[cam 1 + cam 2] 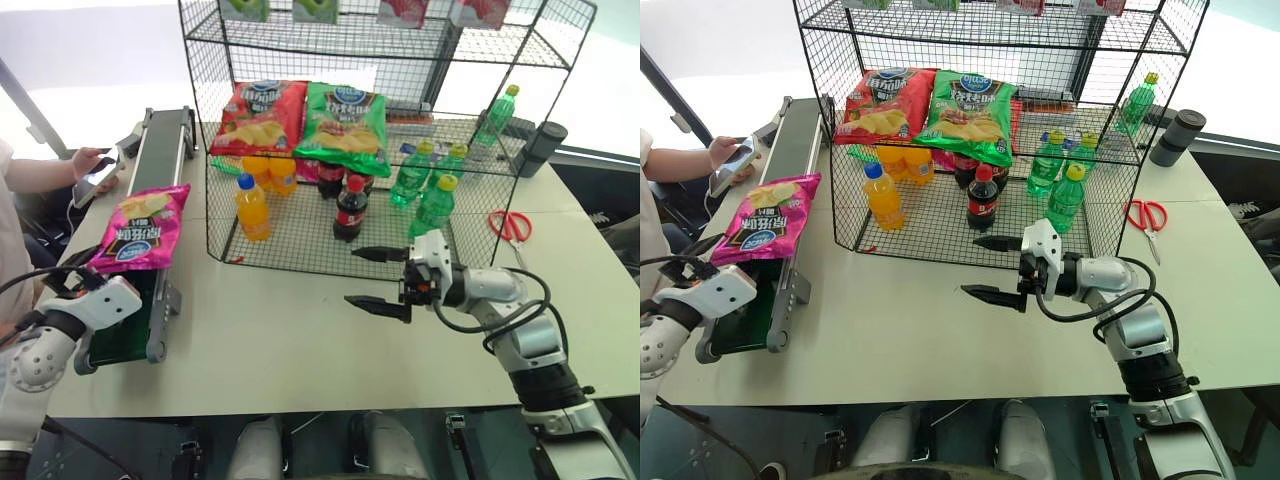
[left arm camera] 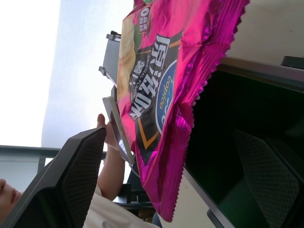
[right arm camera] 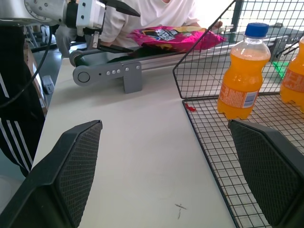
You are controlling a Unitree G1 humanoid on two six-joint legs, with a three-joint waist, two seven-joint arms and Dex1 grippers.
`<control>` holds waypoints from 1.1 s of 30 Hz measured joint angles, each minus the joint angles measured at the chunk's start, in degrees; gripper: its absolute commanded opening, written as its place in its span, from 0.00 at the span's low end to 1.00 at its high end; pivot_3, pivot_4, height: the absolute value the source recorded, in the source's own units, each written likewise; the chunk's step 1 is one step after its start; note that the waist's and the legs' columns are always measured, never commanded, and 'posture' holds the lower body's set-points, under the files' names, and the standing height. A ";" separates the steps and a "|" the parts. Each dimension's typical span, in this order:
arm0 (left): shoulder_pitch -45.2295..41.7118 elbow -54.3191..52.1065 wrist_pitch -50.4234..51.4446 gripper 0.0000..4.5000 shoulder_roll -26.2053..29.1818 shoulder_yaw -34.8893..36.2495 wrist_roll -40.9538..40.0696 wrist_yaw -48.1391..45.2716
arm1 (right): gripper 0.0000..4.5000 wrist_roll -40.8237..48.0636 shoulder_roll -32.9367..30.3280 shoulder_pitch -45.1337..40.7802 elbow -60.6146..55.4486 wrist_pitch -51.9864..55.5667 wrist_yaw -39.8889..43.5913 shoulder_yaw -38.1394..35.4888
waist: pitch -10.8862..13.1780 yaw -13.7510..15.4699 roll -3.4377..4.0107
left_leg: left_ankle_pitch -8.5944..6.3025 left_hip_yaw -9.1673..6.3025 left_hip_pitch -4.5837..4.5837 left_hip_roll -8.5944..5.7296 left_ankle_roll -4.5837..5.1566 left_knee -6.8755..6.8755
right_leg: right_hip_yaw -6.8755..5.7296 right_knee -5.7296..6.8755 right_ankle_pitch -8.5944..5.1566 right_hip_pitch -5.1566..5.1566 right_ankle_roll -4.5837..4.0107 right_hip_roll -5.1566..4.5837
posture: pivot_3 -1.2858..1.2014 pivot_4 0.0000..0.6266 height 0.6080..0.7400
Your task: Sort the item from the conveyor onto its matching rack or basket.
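Note:
The magenta-pink crisp bag [image 1: 140, 228] lies on the near end of the dark-green conveyor [image 1: 165, 140], at the table's left side. My left gripper [image 1: 112, 283] is open at the belt's near end, its fingers either side of the bag's [image 2: 161, 109] lower edge without closing on it. My right gripper [image 1: 352, 277] is open and holds nothing. It hovers over the table, pointing left, just in front of the black wire rack [image 1: 290, 262]. The right wrist view shows the bag [image 3: 171, 37] and my left gripper [image 3: 116, 26] far across the table.
In the rack are a red bag [image 1: 262, 112], a green bag [image 1: 345, 125], orange bottles [image 1: 252, 208], cola bottles [image 1: 350, 210] and green bottles [image 1: 430, 200]. Red scissors [image 1: 512, 225] and a black cup [image 1: 543, 148] sit right of it. A person's hand holds a phone [image 1: 95, 175] beside the conveyor.

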 measured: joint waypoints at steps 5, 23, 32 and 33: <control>-0.62 0.08 0.02 1.00 0.04 -1.53 -0.01 0.04 | 0.98 0.01 -0.12 0.04 -0.44 0.29 -0.24 0.00 | 0.00 0.00 0.01 | 0.00 0.00 0.00 0.00 0.00 0.00 | 0.00 0.01 0.00 0.00 0.00 0.00 | 0.52 0.24 1.00; -2.24 0.42 0.03 0.01 0.67 -3.60 -1.31 -1.18 | 1.00 -0.20 -1.07 0.69 -0.63 0.47 -1.15 -0.12 | -0.01 0.04 0.04 | 0.00 0.01 0.01 0.01 0.00 0.00 | 0.00 0.01 0.00 0.00 0.00 0.00 | 0.52 0.24 1.00; -2.59 -1.01 2.86 0.01 -0.25 0.75 -12.36 -5.27 | 1.00 -1.25 -1.07 0.63 -0.61 -0.03 -1.26 -0.13 | -0.03 0.03 0.01 | 0.00 0.00 0.00 0.04 0.00 0.01 | 0.00 0.01 0.00 -0.01 0.00 0.00 | 0.52 0.24 1.00; -2.85 -1.52 3.41 0.01 -0.23 2.56 -15.59 -6.80 | 1.00 -1.30 -1.09 0.60 -0.59 -0.09 -1.24 -0.14 | -0.03 0.03 0.01 | 0.01 0.00 0.00 0.04 -0.01 0.01 | 0.00 0.00 0.00 -0.01 0.00 0.00 | 0.52 0.24 1.00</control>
